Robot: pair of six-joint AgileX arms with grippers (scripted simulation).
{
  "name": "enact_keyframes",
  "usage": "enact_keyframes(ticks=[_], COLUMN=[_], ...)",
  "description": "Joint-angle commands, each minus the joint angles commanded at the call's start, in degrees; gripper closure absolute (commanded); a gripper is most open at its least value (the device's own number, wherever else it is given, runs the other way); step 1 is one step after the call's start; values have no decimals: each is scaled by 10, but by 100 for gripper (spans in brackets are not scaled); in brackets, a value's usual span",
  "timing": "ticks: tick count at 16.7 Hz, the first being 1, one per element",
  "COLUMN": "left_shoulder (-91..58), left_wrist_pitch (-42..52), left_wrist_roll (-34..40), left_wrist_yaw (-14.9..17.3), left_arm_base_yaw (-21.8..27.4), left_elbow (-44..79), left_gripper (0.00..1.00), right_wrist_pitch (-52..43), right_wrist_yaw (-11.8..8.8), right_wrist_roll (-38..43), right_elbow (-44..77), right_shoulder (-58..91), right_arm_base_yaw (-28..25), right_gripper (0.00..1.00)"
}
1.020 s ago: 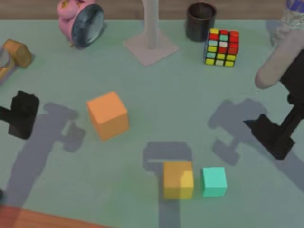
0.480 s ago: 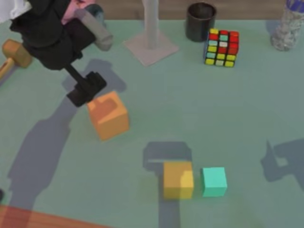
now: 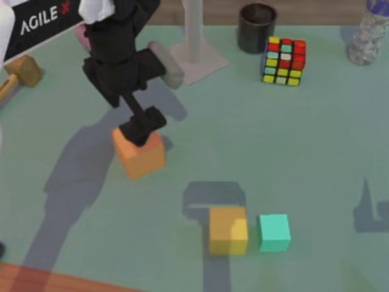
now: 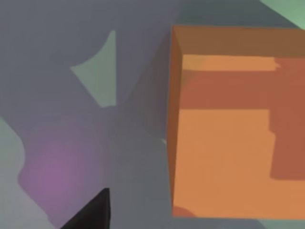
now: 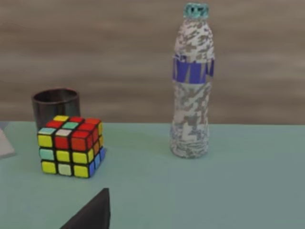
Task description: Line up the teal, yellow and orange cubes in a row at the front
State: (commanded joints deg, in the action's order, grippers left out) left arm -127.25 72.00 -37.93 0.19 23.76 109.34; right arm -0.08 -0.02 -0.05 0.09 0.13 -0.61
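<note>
In the top view the left gripper (image 3: 141,129) hangs over the far edge of the orange cube (image 3: 141,159), and the black arm reaches down to it from the far left corner of the table (image 3: 316,152). If its fingers are apart or together, one cannot tell from here. In front of the gripper and to its right the green surface is open up to the yellow cube (image 3: 228,230), which stands near the front edge. The teal cube (image 3: 274,232) stands just beside the yellow one on its right, with a thin gap between them. Behind the gripper are a white stand (image 3: 193,58), a dark cup (image 3: 256,27) and a puzzle cube (image 3: 283,61); a wooden mallet (image 3: 18,73) lies at the left edge and a bottle (image 3: 368,36) stands at the far right corner. The right arm itself is out of this view.

In the left wrist view the orange cube (image 4: 228,143) fills much of the picture, very close under the camera. Only one dark fingertip (image 4: 93,212) shows, apart from the cube, over shaded table.

In the right wrist view one dark fingertip (image 5: 93,212) shows again, so the state of the right gripper cannot be told. Beyond it is free table, then the puzzle cube (image 5: 71,145), the dark cup (image 5: 55,107) behind it, and the bottle (image 5: 191,86) well apart.
</note>
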Motion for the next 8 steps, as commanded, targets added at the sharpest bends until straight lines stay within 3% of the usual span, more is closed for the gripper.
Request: enact_keyframes(ticks=[8], left_shoulder=[-6], left_wrist_pitch=[-24], left_wrist_roll=[-1], left_wrist_yaw=[0], left_arm_base_yaw=[-1], left_elbow=[-20], left_gripper=[0], right_wrist_pitch=[1], right_wrist_yaw=[0], right_wrist_roll=[0], right_elbow=[-1], right_shoulder=[-1], right_arm_base_yaw=[0], right_gripper=[0])
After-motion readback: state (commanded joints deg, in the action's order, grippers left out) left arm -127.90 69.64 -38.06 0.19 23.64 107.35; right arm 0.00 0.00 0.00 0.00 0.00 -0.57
